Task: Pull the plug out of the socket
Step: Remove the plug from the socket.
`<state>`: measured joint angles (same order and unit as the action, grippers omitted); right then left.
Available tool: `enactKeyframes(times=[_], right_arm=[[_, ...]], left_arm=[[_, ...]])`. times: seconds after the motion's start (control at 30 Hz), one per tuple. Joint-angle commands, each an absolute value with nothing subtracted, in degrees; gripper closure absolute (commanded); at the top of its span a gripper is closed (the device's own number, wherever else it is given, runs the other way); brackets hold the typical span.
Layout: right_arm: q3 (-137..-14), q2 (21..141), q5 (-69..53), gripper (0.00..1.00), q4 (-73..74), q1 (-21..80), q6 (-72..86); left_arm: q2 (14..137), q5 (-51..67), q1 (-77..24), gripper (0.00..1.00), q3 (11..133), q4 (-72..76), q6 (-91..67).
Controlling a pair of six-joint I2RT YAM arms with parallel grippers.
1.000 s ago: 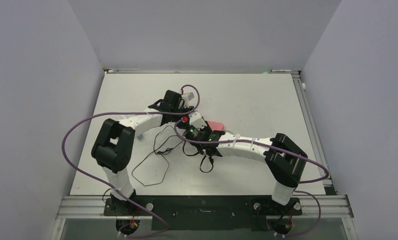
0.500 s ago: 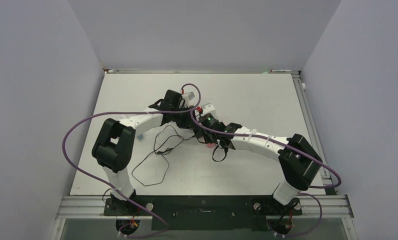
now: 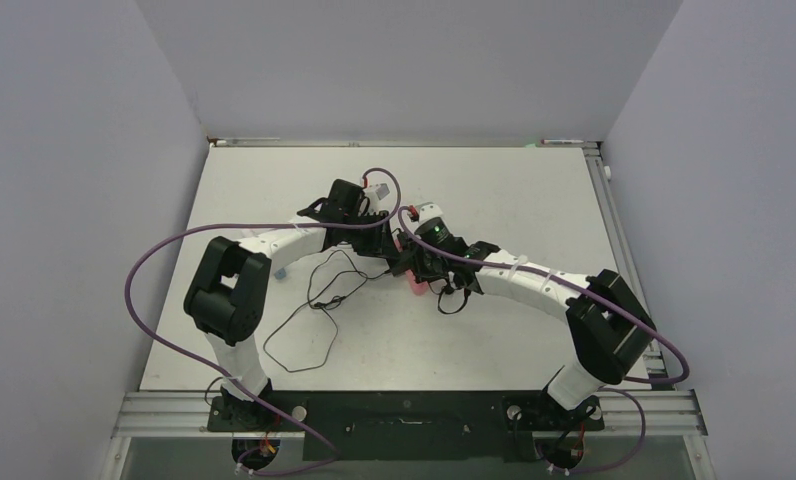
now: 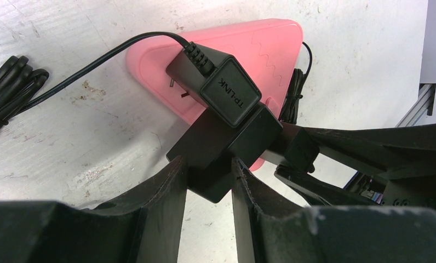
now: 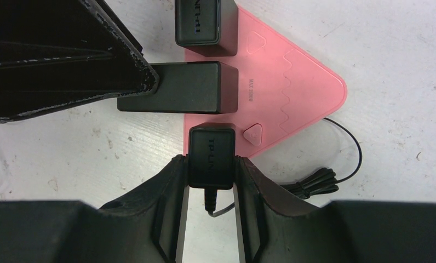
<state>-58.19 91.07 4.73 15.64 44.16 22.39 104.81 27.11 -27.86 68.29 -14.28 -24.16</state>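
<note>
The pink triangular socket [image 5: 292, 82] lies flat on the white table and carries three black adapters. My right gripper [image 5: 210, 161] is shut on the nearest plug [image 5: 211, 148], marked TP-LINK, at the socket's edge; its lead hangs between my fingers. My left gripper [image 4: 207, 167] is shut on the plain middle block [image 4: 221, 145]. Beyond the block sits a second TP-LINK plug [image 4: 221, 82]. In the top view both grippers meet mid-table and hide most of the socket [image 3: 414, 287].
A bundled black lead [image 5: 314, 181] lies beside the socket, and another coil [image 4: 7, 82] lies at the left. A thin black cable [image 3: 304, 330] loops over the table in front of the left arm. Purple arm cables arc above both arms.
The right arm has swung to the right and its wrist has moved farther back and turned. The left arm has stayed put. Both grips are unchanged.
</note>
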Motion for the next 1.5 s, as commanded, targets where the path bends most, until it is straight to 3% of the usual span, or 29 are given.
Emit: enactKeyframes(times=[0.0,0.83,1.33,1.47], right_arm=[[-57.9,89.0,0.7,0.95,8.3,43.6,26.0],[-65.6,93.4,24.9,0.95,16.5,56.1,19.9],[-65.5,93.8,26.1,0.95,16.4,57.9,19.1],[-64.5,92.8,23.4,0.95,15.3,57.0,19.4]], left_arm=[[108.2,23.3,-29.2,0.7,67.2,-20.2,-21.6],[108.6,22.6,-29.4,0.7,67.6,-20.9,-21.4],[107.2,23.8,-29.4,0.7,67.2,-20.0,-21.1],[104.8,25.8,-29.3,0.61,67.0,-18.4,-20.8]])
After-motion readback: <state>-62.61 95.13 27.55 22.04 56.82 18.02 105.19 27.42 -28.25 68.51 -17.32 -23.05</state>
